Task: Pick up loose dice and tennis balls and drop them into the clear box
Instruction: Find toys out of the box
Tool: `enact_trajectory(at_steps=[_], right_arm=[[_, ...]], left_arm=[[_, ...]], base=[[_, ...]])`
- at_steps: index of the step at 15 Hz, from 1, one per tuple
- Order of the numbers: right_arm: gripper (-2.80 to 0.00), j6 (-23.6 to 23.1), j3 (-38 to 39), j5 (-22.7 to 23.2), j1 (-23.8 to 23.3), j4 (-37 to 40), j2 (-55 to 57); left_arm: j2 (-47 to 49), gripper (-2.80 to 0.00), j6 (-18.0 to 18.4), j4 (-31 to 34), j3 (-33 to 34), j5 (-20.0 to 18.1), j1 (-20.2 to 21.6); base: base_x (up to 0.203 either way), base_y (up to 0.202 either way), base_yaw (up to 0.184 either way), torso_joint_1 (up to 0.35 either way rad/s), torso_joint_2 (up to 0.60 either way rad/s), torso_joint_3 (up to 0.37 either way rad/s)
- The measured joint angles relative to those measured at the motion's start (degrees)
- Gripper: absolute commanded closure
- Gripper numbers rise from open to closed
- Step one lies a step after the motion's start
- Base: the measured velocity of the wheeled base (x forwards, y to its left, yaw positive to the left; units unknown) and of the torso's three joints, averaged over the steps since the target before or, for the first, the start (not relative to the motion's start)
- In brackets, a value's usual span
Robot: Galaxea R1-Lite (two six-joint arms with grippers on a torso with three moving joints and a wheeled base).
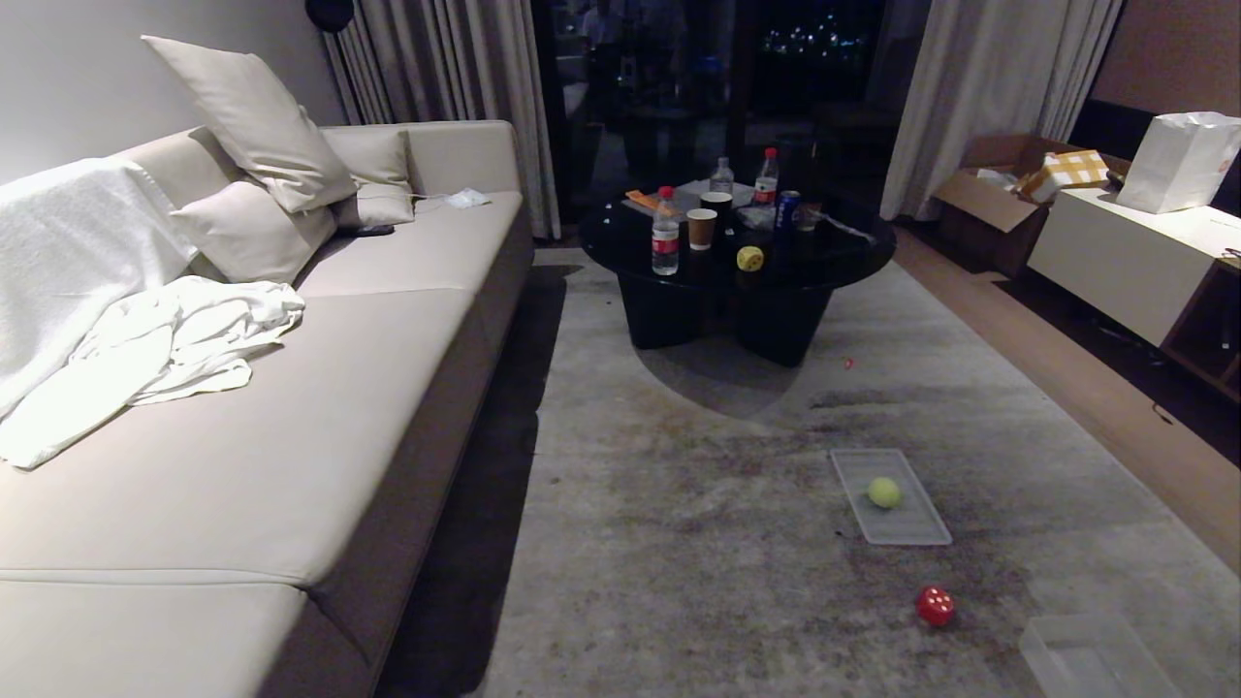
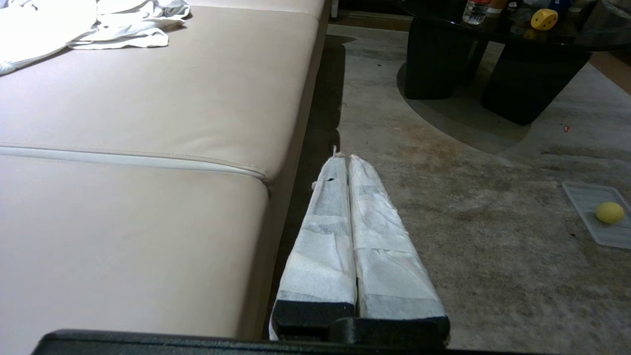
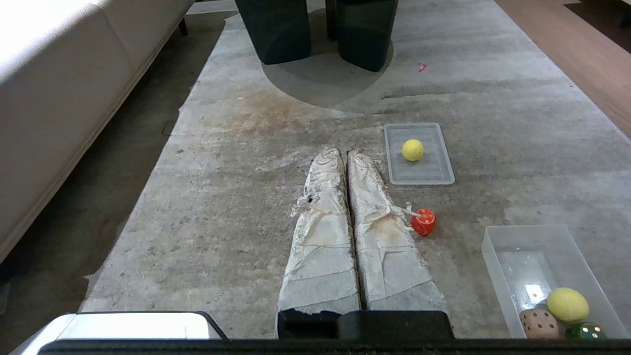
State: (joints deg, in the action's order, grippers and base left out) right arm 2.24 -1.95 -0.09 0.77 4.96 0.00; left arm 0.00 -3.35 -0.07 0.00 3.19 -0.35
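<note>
A red die [image 1: 936, 606] [image 3: 424, 222] lies loose on the carpet. A tennis ball [image 1: 884, 492] [image 3: 412, 150] [image 2: 610, 212] rests on a flat ribbed lid [image 1: 890, 496]. A yellow die [image 1: 749, 258] [image 2: 544, 18] sits on the black table [image 1: 834, 254]. The clear box [image 1: 1091, 659] [image 3: 498, 256] stands at the near right, holding a tennis ball [image 3: 568, 304], a peach die [image 3: 539, 324] and a dark green die [image 3: 585, 331]. My right gripper [image 3: 346, 152] is shut and empty above the carpet, short of the red die. My left gripper [image 2: 343, 158] is shut, beside the sofa.
A long beige sofa [image 1: 291, 407] with cushions and white cloth runs along the left. Bottles, cups and a can stand on the black table. A white cabinet [image 1: 1125, 262] and cardboard box [image 1: 989, 194] line the right wall.
</note>
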Motion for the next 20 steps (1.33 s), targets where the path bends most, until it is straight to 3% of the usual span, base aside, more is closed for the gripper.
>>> enact_trajectory(at_steps=[20], right_arm=[[0.00, 0.02, 0.02, -0.02, 0.00, 0.00, 0.00]], left_arm=[[0.00, 0.00, 0.18, 0.00, 0.00, -0.15, 0.02]], base=[[0.000, 0.000, 0.000, 0.000, 0.00, 0.000]])
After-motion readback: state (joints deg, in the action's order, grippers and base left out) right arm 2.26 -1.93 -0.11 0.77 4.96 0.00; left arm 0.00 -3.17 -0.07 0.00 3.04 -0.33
